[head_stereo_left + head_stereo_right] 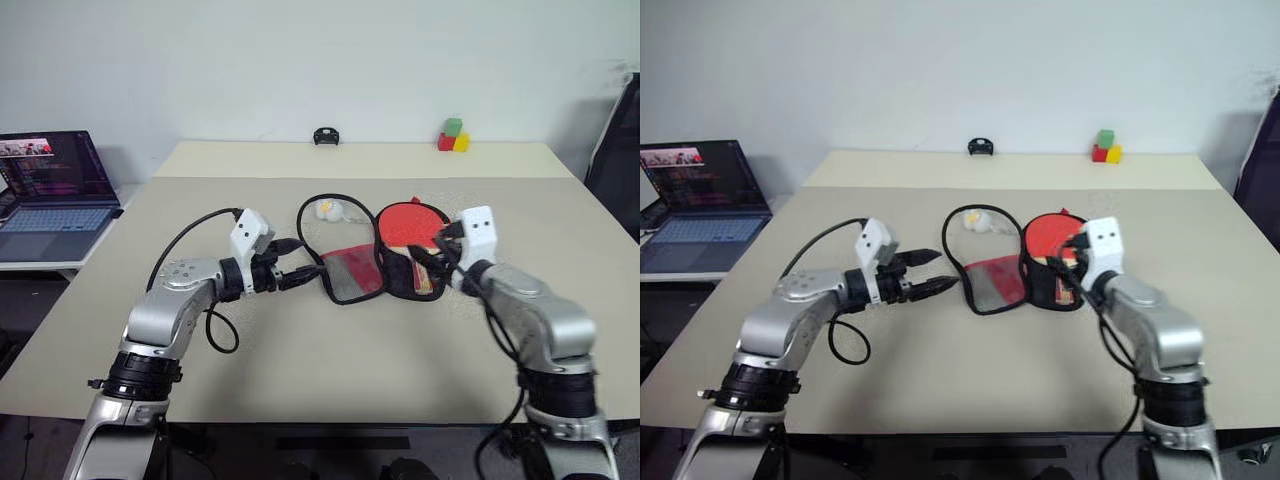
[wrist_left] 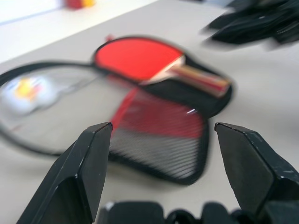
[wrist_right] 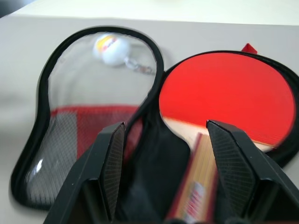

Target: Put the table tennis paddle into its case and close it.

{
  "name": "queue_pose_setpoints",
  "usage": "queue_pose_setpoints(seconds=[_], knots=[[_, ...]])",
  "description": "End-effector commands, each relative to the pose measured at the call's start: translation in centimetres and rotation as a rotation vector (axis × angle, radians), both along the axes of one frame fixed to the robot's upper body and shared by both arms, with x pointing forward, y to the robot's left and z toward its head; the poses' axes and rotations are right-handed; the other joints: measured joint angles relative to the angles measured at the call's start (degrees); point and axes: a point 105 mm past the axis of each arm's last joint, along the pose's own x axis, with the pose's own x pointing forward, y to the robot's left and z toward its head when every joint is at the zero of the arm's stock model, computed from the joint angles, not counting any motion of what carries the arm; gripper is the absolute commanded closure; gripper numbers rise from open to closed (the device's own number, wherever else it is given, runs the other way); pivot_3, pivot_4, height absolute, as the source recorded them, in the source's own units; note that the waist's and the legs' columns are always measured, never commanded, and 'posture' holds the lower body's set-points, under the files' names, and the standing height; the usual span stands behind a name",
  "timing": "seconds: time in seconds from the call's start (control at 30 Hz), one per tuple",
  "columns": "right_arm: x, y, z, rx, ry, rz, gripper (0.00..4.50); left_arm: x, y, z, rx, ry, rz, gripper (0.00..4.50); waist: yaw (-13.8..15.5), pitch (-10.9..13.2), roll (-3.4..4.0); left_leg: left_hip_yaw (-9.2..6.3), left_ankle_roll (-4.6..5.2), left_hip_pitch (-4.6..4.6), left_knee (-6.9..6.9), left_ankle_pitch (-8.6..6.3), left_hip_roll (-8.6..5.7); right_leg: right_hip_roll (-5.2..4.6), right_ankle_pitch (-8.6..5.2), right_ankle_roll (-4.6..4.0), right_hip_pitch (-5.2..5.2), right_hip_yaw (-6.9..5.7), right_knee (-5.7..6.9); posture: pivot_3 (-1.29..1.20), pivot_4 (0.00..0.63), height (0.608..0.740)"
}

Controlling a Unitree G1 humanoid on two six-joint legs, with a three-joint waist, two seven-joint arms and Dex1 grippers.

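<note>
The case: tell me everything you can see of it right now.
The case lies unzipped and spread flat on the table, a soft paddle-shaped pouch with black piping. Its open flap has a clear window above red fabric and black mesh, with a white ball charm showing at the round end. The other half, lined black, holds the table tennis paddle, red face up. Neither gripper touches it.

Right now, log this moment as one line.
paddle: lying in open case | flap: folded out, unzipped | left end effector: open, empty | right end effector: open, empty
</note>
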Motion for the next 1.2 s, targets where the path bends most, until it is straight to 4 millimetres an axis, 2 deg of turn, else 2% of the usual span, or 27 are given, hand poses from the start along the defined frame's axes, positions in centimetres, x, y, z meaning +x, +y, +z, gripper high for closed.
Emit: queue_pose_setpoints(seconds=[0.03,0.17,0.43,0.5,0.67,0.8,1.07,1.2], knots=[[-0.9,-0.7,3.3,0.023,-0.064,0.093,1.13,0.3,1.0,0.9,0.001,-0.052,0.041,0.65,-0.2,0.0,-0.01,0.0,0.0,0.0,0.0,0.0,0.01,0.01,0.0,0.0,0.0,0.01,0.0,0.0,0.15,0.74],[-2.6,-0.9,4.7,-0.041,-0.057,0.251,0.04,0.7,1.4,0.3,0.0,-0.032,0.07,0.65,0.1,0.0,-0.02,0.01,0.01,-0.02,0.0,0.0,0.0,-0.01,0.0,0.0,0.0,0.0,-0.02,0.0,0.15,0.74],[-3.6,-1.6,6.8,-0.106,-0.073,0.354,0.01,2.6,1.9,-1.2,0.032,0.023,0.154,0.65,0.2,0.0,-0.08,-0.07,0.02,-0.06,0.03,-0.01,0.0,-0.03,0.0,0.0,0.07,-0.07,-0.13,0.0,0.15,0.74],[-3.6,-1.7,7.1,-0.118,-0.082,0.358,0.01,3.3,2.5,-1.9,0.067,0.033,0.196,0.65,0.2,0.0,-0.08,-0.07,0.02,-0.07,0.02,-0.01,0.0,-0.03,0.0,0.0,0.08,-0.08,-0.17,0.0,0.15,0.74],[-3.6,-2.1,7.2,-0.124,-0.089,0.346,0.01,5.7,4.0,-2.9,0.157,0.036,0.306,0.65,0.3,0.1,-0.11,-0.07,0.02,-0.1,0.02,-0.01,0.0,-0.04,0.01,0.01,0.07,-0.1,-0.2,0.0,0.15,0.74],[-3.5,-2.1,7.1,-0.128,-0.094,0.344,0.01,7.5,4.4,-3.3,0.189,0.026,0.367,0.65,0.5,0.1,-0.12,-0.08,0.02,-0.13,0.03,-0.02,-0.03,-0.06,0.01,0.01,0.08,-0.12,-0.24,0.0,0.15,0.74],[-3.5,-2.3,7.2,-0.13,-0.1,0.337,0.01,8.8,1.8,-4.0,0.151,0.032,0.337,0.65,0.5,0.1,-0.15,-0.05,0.05,-0.22,0.03,-0.04,-0.03,-0.07,0.02,0.02,0.02,-0.11,-0.33,0.0,0.15,0.74],[-3.5,-2.4,7.2,-0.131,-0.101,0.336,0.01,9.0,1.7,-4.0,0.149,0.032,0.334,0.65,0.3,0.1,-0.15,-0.04,0.05,-0.22,0.03,-0.04,-0.03,-0.07,0.02,0.02,0.02,-0.1,-0.31,0.0,0.15,0.74]])
